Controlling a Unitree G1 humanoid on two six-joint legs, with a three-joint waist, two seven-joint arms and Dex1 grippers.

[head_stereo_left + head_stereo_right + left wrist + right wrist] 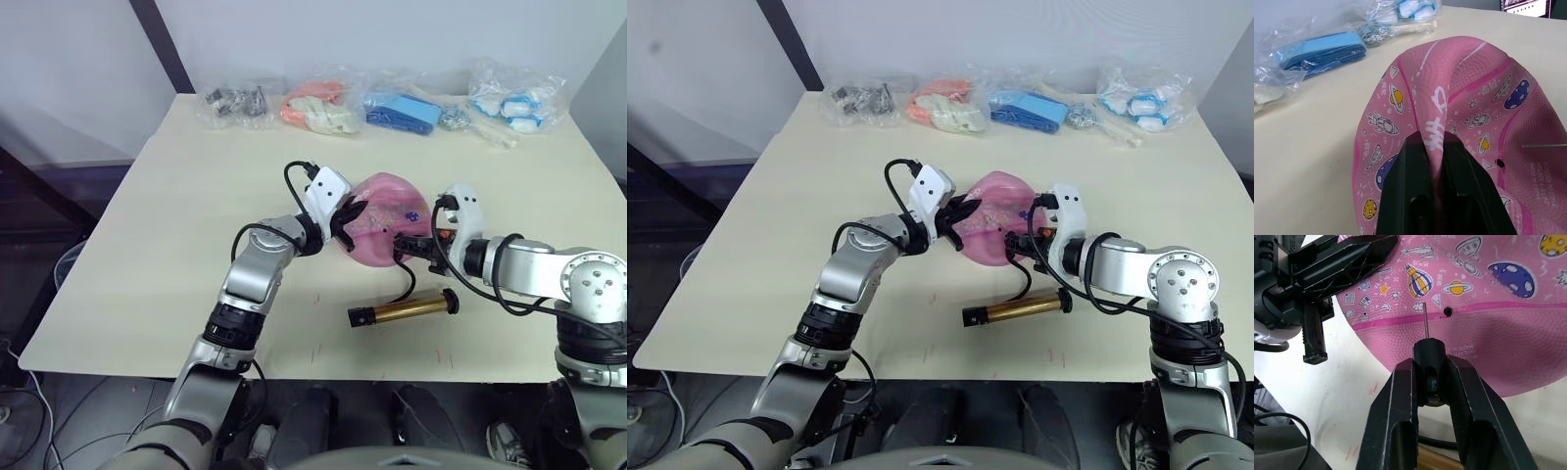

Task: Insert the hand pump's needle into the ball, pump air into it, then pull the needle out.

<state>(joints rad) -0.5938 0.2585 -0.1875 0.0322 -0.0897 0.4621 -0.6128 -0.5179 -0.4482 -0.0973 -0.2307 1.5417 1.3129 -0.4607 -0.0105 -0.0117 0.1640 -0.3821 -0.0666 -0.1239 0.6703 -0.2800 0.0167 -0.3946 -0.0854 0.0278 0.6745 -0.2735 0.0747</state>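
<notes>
Both of your grippers are busy at the table's (147, 196) middle: the left gripper (1436, 147) pinches a fold of the dented ball (382, 230), and the right gripper (1431, 377) is clamped on the needle (1425, 320) fitting, its tip just beside the valve hole (1448, 311). The hand pump (404, 310) lies nearby.

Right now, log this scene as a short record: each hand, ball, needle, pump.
left hand: shut, pinching a fold of the dented pink ball
right hand: shut on the needle's black fitting
needle: tip close to the black valve hole, not yet in it
hand pump: lying on the table in front of the ball, held by neither hand
hose: runs from the pump up to the right hand
</notes>
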